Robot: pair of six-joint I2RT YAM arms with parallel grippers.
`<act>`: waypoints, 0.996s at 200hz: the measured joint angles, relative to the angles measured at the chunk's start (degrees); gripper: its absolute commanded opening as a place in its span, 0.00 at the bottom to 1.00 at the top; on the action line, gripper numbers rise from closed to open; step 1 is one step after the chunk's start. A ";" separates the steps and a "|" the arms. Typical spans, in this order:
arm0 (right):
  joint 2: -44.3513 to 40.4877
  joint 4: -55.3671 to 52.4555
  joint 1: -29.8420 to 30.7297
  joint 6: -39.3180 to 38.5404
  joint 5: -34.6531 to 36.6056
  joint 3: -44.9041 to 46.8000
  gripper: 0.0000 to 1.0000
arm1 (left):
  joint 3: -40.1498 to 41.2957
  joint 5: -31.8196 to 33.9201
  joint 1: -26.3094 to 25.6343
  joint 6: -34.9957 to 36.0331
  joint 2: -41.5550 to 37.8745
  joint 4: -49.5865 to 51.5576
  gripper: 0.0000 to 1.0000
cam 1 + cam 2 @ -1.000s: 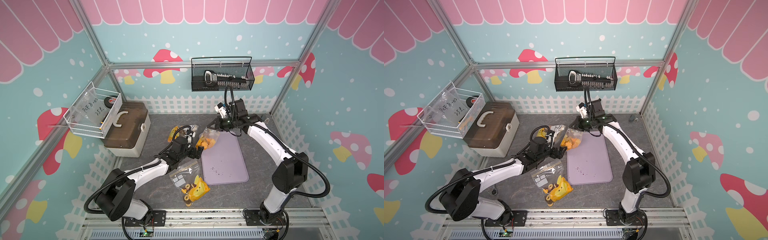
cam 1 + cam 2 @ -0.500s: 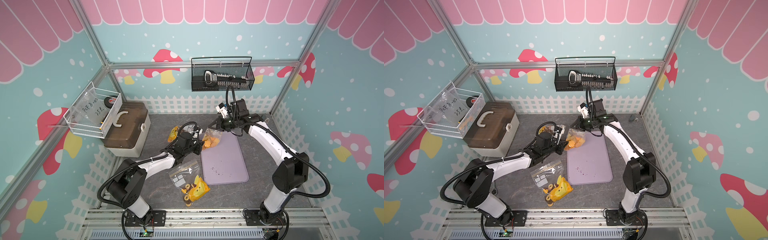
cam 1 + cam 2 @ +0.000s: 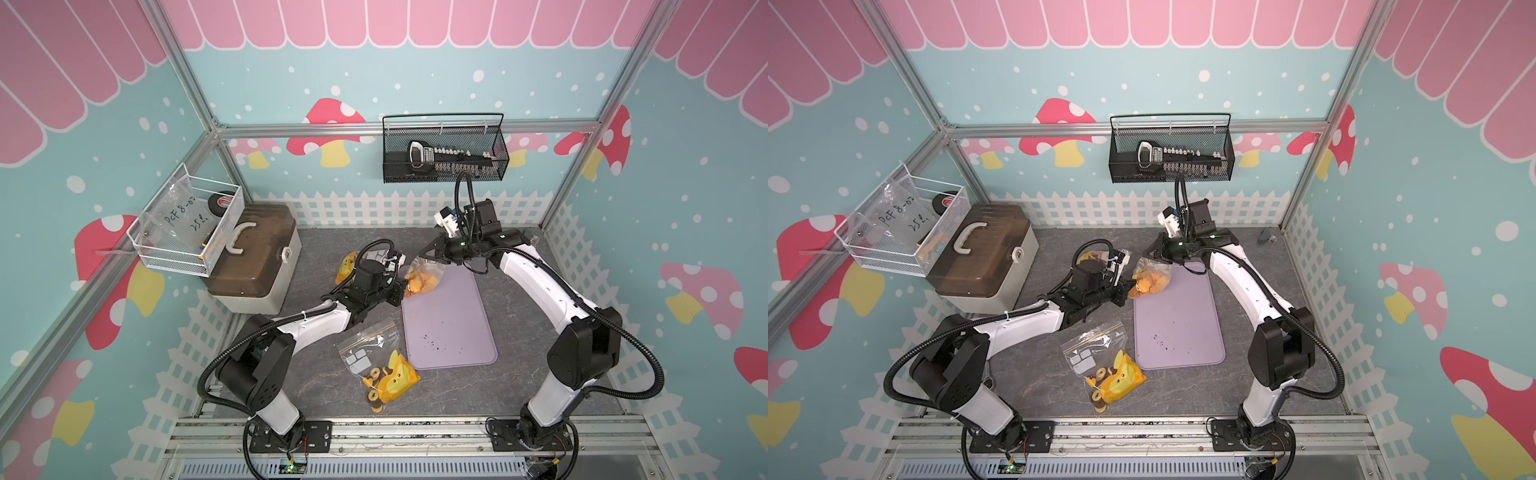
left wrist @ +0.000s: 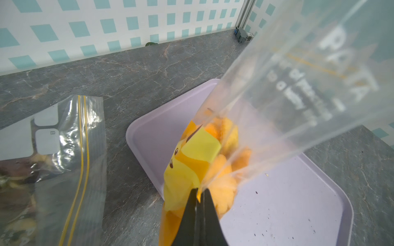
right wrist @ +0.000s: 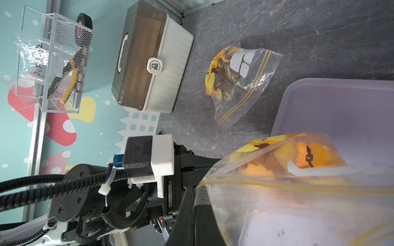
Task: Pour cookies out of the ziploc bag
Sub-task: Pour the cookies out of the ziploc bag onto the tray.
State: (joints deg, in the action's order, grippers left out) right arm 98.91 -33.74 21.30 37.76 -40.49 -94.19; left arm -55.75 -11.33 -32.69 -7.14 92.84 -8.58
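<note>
I see the left tool (image 4: 199, 192) has just shut on the lower corner of the ziploc bag (image 3: 428, 272) — a second ago it was apart, short of the bag. The right tool (image 3: 424, 253) stays clamped on the top edge. Bag hangs over the far end of the purple tray (image 3: 451, 332), cookies (image 4: 223, 185) all inside — I judge it's ready to upend.
</note>
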 measured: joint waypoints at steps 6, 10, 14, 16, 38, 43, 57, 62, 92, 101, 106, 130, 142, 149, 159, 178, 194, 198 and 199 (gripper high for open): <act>0.00 0.35 0.00 0.02 -0.24 0.17 0.01 | -0.28 -0.02 0.42 0.09 -0.57 1.29 0.00; 0.00 0.63 0.00 0.04 -0.42 0.28 0.01 | -0.50 -0.02 0.68 0.09 -0.87 2.12 0.00; 0.00 0.92 0.00 0.13 -0.66 0.39 0.01 | -0.76 -0.02 1.05 0.13 -1.40 3.10 0.00; 0.00 1.11 0.00 0.28 -0.74 0.46 0.01 | -0.90 -0.02 1.25 0.13 -1.62 3.61 0.00; 0.02 4.09 0.00 1.60 -2.47 1.66 0.01 | -2.67 0.17 3.61 0.72 -4.85 9.18 0.00; 0.04 4.87 0.02 1.95 -2.93 2.03 0.01 | -3.15 0.33 4.11 0.98 -5.66 10.54 0.00; 0.28 7.39 0.02 3.08 -4.31 3.19 0.01 | -4.50 1.11 5.29 1.64 -7.87 14.08 0.00; 0.48 8.33 0.04 3.50 -4.76 3.67 0.01 | -4.96 1.44 5.57 1.99 -8.55 15.32 0.00; 2.49 13.75 0.07 4.74 -6.84 7.82 0.01 | -8.83 3.30 6.08 3.87 -10.27 21.99 0.00; 3.63 14.78 0.07 4.72 -7.19 9.18 0.01 | -9.90 3.63 6.10 4.37 -9.94 23.50 0.00; 4.28 15.13 0.07 4.70 -7.21 9.79 0.01 | -10.45 3.69 6.10 4.48 -9.64 24.20 0.00; 8.39 16.59 0.07 3.93 -7.52 12.41 0.01 | -13.94 3.32 6.03 4.57 -5.49 26.71 0.00; 10.43 16.90 0.07 3.48 -7.50 13.42 0.01 | -15.02 2.93 5.92 4.55 -2.62 27.28 0.00; 11.32 16.98 0.07 3.23 -7.26 13.94 0.01 | -15.13 2.78 5.81 4.55 -1.22 27.52 0.00; 12.04 16.98 0.07 2.93 -6.75 14.78 0.01 | -15.13 2.64 5.64 4.50 0.39 28.30 0.00; 12.11 16.87 0.07 2.54 -5.86 15.91 0.01 | -15.13 1.84 5.44 4.39 2.51 29.33 0.00; 11.65 17.22 0.04 2.34 -4.94 16.52 0.01 | -15.13 0.72 5.42 4.48 2.56 29.44 0.00; 11.32 17.29 0.02 2.32 -4.72 16.92 0.01 | -15.15 0.44 5.38 4.52 2.51 29.44 0.00; 11.23 17.29 0.02 2.32 -4.68 16.98 0.01 | -15.15 0.31 5.38 4.57 2.51 29.44 0.00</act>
State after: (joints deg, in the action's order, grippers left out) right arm 110.15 -16.45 21.32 40.07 -45.17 -77.21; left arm -70.89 -11.03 -27.31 -2.57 95.35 20.86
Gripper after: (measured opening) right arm 0.054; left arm 0.043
